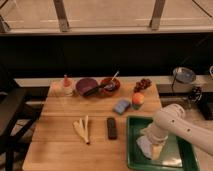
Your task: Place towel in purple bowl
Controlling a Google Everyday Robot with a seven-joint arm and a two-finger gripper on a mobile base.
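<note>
The towel [144, 146], a pale grey-lavender cloth, lies in the green tray [133, 156] at the table's front right. My gripper [151, 141] hangs at the end of the white arm that comes in from the right. It is down on or just above the towel and hides part of it. The purple bowl [85, 86], round and dark, stands at the back of the wooden table [60, 120], left of centre, well away from the gripper.
A reddish-brown bowl with a light-handled utensil [109, 85] sits right of the purple bowl. Also on the table are a small bottle [66, 85], dark grapes [144, 83], an orange fruit [138, 99], a blue folded pad [121, 106], a black bar [112, 128] and pale sticks [83, 129]. A metal bowl [184, 75] stands off the table at right.
</note>
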